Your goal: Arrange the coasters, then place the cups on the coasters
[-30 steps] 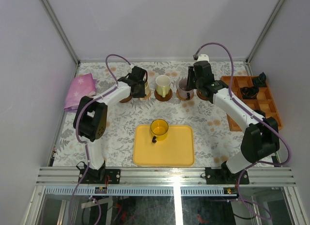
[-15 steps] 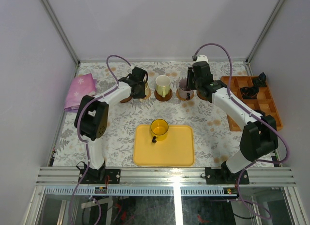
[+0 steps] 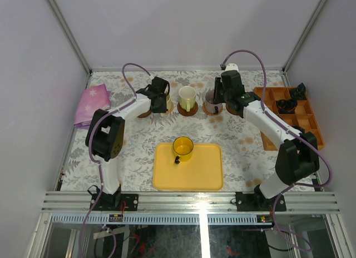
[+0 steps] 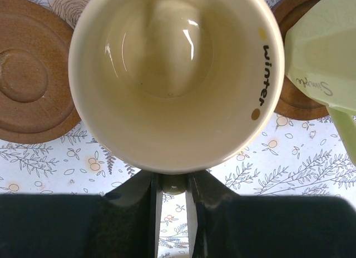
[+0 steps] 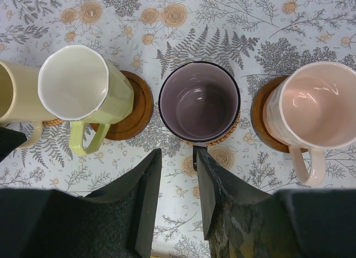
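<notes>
Along the far edge of the floral-clothed table [image 3: 139, 152], the left gripper [image 4: 174, 181] pinches the handle of the cream cup [image 4: 167, 119], just beside 1 bare dark brown coaster [image 4: 28, 85]. The right gripper [image 5: 177, 158] hangs with jaws parted just short of the purple-grey cup [image 5: 199, 102], which stands between the pale green cup [image 5: 78, 85] on its dark coaster [image 5: 139, 110] and the pink cup [image 5: 320, 108]. Nearer the arms, the yellow cup [image 3: 182, 147] sits on the yellow tray [image 3: 206, 172].
</notes>
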### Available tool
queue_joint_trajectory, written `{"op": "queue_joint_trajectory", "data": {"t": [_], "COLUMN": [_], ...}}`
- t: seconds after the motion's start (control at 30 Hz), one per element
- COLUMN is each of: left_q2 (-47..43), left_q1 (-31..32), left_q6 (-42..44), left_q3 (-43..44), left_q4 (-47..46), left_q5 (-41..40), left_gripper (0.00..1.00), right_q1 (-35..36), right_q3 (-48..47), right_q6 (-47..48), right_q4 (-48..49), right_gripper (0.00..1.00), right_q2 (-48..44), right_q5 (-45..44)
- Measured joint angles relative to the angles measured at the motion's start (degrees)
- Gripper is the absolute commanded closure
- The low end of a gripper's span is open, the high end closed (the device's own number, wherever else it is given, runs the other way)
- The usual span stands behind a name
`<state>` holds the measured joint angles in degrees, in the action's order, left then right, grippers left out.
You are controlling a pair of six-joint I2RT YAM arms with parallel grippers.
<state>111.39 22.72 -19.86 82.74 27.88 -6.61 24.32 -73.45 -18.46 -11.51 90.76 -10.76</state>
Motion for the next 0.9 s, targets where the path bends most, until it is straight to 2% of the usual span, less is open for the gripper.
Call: {"op": "queue_joint_trajectory", "data": {"t": [0.13, 0.33, 0.43, 0.9], "left_q2": [0.0, -0.4, -1.0, -8.3], "left_q1": [0.0, 0.0, 0.0, 0.0], "left_q6": [0.0, -0.1, -0.2, -0.9], "left_q3": [0.0, 0.0, 0.0, -4.6], "left_q4": [-0.2, -0.4, -0.4, -0.4], "left_q5": [-0.2, -0.5, -0.9, -1.8], "left_gripper": [0.73, 0.42, 0.30, 0.27], "right_q1": [0.0, 0.0, 0.0, 0.0], "right_q3": [0.0, 0.0, 0.0, 1.0], "right_q6": [-0.1, -0.2, -0.2, -0.5], "right_q4": [0.0, 0.0, 0.0, 0.0], "right_gripper": [0.62, 0.62, 0.62, 0.62], "right_q2": [0.0, 0.0, 0.0, 0.0], "right_q5": [0.4, 1.0, 1.3, 1.5]}}
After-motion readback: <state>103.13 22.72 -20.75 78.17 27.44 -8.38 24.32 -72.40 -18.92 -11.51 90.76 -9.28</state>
